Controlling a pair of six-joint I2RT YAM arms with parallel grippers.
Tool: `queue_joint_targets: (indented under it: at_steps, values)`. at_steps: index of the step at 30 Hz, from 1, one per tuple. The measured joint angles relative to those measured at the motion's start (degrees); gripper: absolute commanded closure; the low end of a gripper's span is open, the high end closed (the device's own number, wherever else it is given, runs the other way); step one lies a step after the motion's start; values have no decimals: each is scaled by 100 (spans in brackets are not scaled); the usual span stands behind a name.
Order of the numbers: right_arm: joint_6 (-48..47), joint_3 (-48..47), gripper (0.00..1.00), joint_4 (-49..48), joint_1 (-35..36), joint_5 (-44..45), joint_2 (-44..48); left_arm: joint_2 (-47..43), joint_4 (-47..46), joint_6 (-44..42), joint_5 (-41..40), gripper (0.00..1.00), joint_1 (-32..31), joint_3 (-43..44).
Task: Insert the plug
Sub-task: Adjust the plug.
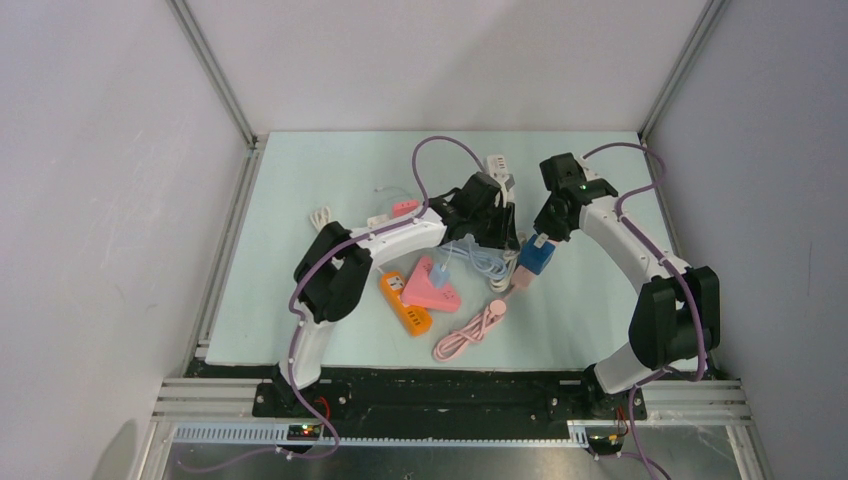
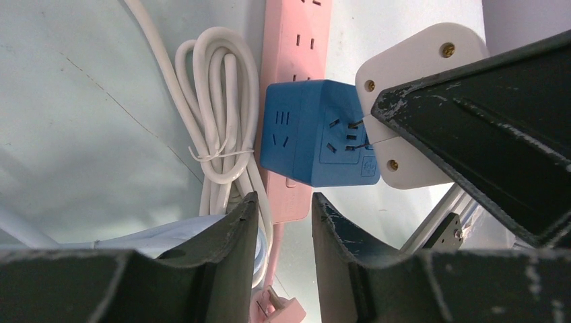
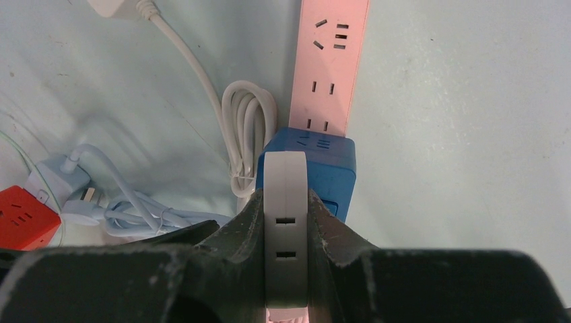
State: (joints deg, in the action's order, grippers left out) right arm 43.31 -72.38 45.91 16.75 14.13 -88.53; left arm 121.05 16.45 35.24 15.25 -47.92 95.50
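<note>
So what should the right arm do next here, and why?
Probably push the white plug a little further into the blue cube. The right gripper is shut on the plug, and the left wrist view shows its prongs at the cube's socket with dark metal showing in the gap, so it looks not fully seated. The left gripper is open, holding nothing.

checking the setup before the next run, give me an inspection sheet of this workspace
surface: pale green table mat
job's things: flat white plug adapter at blue cube socket, prongs partly visible; cube over pink power strip
clutter: orange power strip, pink triangular socket block, red cube socket
grippers: right gripper shut on adapter; left gripper open, empty
cables: coiled white cord, pale blue cord, pink cord
surroundings: white walls, aluminium frame rails
</note>
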Motion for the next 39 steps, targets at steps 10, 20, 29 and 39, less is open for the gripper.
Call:
queue_joint_targets:
  at_steps: [10, 20, 29, 39]
  values:
    - [17, 116, 100, -212, -2, 2, 4, 33, -7, 184, 63, 59, 87, 170]
    - [85, 337, 100, -442, 2, 2, 162, 341, -55, 247, 304, 59, 98, 352]
    - [83, 470, 100, -376, -37, 2, 380, 367, -68, 232, 321, 59, 98, 352]
    - [203, 544, 100, -295, -302, -579, 667, 299, -81, -55, 273, 51, 96, 286]
